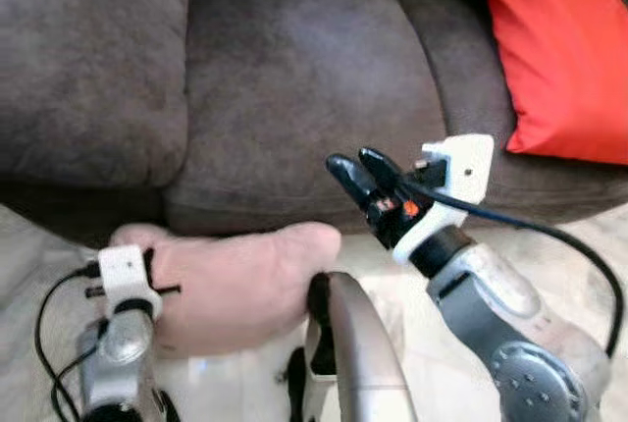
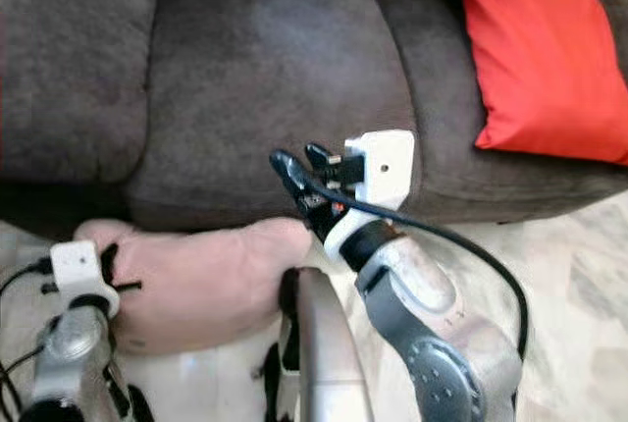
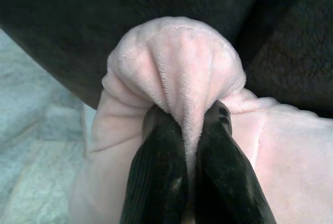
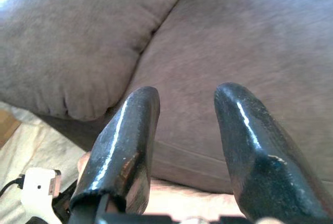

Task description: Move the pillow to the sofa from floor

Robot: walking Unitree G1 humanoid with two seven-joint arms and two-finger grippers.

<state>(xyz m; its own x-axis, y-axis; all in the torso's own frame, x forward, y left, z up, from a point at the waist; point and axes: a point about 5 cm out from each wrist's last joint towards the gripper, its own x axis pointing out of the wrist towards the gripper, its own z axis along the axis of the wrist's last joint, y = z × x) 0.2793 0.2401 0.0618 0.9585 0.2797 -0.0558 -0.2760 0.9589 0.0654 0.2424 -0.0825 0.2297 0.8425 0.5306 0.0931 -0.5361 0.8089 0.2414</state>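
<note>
Pillow (image 1: pixel 245 280) corner is pinched tight in my left gripper (image 3: pixel 190 130) jaws, down at the sofa (image 1: pixel 294 79) front by the floor. Right gripper (image 1: pixel 358 172), jaws apart and empty, hovers just above its far end. I'd say we're mid-lift; next I raise it onto the seat ahead.

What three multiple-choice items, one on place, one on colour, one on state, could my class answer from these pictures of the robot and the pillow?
1. Where is the pink pillow?
A. on the sofa seat
B. low in front of the sofa
C. on the red cushion

2. What colour is the cushion on the sofa?
A. red
B. blue
C. green

3. How is the left gripper?
A. open in the air
B. resting on the sofa
C. shut on the pillow's corner

Key: 1 B, it lies below the seat's front edge; 2 A, it is bright red; 3 C, its fingers pinch a pink fold.
</note>
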